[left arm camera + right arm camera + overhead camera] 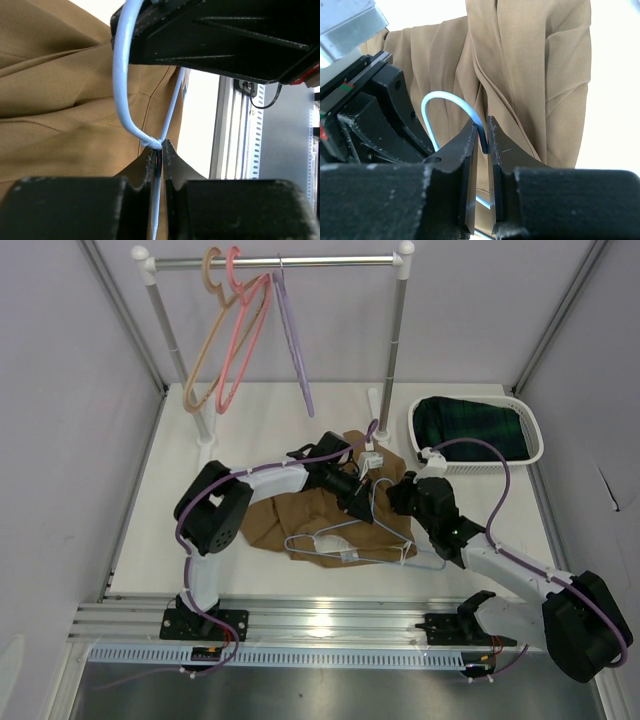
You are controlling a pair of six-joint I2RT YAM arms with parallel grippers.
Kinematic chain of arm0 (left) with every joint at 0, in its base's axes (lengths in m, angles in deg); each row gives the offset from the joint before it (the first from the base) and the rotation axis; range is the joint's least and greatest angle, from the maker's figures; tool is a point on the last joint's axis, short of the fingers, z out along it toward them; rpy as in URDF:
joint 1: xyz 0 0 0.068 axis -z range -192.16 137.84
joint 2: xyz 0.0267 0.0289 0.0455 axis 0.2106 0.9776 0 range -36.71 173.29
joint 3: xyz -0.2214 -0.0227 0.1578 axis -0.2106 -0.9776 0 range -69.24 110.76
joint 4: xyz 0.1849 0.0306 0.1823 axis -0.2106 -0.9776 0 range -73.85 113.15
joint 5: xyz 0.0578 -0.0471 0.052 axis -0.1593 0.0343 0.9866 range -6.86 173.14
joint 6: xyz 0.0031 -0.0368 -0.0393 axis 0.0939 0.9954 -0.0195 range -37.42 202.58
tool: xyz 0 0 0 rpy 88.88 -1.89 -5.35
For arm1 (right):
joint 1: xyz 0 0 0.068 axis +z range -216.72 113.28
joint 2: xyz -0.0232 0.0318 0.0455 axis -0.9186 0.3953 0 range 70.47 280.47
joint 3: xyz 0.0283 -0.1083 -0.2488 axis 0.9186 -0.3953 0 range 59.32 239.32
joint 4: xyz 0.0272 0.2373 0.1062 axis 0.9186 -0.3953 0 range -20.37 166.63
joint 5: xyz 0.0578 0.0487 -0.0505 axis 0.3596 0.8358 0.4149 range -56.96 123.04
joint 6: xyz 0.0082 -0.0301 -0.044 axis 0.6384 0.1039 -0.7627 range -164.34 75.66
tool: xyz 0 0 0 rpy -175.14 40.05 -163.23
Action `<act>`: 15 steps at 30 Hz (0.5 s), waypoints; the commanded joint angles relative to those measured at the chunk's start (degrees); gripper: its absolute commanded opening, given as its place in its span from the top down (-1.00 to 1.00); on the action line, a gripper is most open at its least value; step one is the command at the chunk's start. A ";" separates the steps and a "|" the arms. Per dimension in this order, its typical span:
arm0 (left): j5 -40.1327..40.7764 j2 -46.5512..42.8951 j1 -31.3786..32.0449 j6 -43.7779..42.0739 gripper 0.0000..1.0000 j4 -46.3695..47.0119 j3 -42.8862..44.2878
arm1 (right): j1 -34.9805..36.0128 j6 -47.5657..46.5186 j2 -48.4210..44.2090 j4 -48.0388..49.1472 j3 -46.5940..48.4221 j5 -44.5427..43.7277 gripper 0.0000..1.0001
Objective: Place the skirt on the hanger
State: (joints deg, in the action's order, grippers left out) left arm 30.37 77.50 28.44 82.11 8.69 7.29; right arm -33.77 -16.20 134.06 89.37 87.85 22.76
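At the bottom centre of the top view, nearest the arm bases, the thin pale lavender-blue hanger [350, 552] with smooth plain arms lies flat on the tan-brown soft cloth skirt [285, 520]. Its bar is toward the lower edge of the frame and its slim hook points up toward the middle. The skirt is a crumpled heap on the white table [250, 425], spread left of centre and under the hanger. As far as this view shows, its white hanging loops are passed over the hanger's arms.

Just above, at the centre of the frame, both grippers meet at the hook. The left gripper [160, 150] is pinched narrow on the wire at the twisted neck, low in the middle of its wrist view. The right gripper [482, 132] is pinched narrow on the curve of the hook, mid-frame in its own view. They stand just beside each other, with skirt cloth behind both.

Farther off, at the right, a white plastic basket [533, 440] holds a dark green plaid cloth [470, 425]. Along the top edge a metal rail [300, 260] carries a tan hanger [208, 355], a pink hanger [240, 350] and a lavender hanger [295, 350].

By my reading the task is well along: the hanger is secured, but neither gripper holds the skirt, which is already on the hanger by its loops.
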 commanded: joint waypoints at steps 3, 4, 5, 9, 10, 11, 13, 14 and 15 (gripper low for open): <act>5.83 -2.50 0.71 -1.20 0.48 4.79 -2.43 | 1.15 0.51 -3.65 4.84 -2.07 1.41 1.00; 6.10 -2.68 0.71 -1.20 0.41 4.88 -2.61 | 0.98 0.25 -4.09 5.37 -2.25 1.32 1.00; 6.36 -2.85 0.62 -1.20 0.30 4.79 -2.79 | 0.89 -0.19 -4.79 5.37 -2.43 1.14 1.00; 7.07 -3.47 0.10 -1.72 0.17 4.00 -3.41 | 0.28 -1.42 -6.46 5.29 -2.69 1.32 1.00; 7.24 -3.91 -0.34 -1.81 0.17 3.83 -3.41 | -0.34 -1.60 -6.72 5.37 -2.87 1.67 1.00; 7.42 -4.17 -0.61 -1.90 0.16 3.74 -3.93 | -0.69 -1.77 -6.99 5.29 -2.87 2.02 1.00; 7.51 -4.79 -1.48 -2.17 0.16 3.30 -4.11 | -1.39 -2.12 -7.60 5.55 -3.22 3.16 1.00; 7.34 -5.31 -1.84 -2.25 0.16 3.12 -4.55 | -2.18 -2.21 -7.78 5.55 -3.22 3.43 1.00; 7.33 -5.58 -2.10 -2.60 0.16 2.42 -4.64 | -2.54 -2.65 -8.04 5.55 -3.22 3.69 1.00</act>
State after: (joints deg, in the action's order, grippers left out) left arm 35.02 75.49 28.20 81.98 10.57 3.47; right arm -35.28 -18.54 128.07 90.02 84.46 25.03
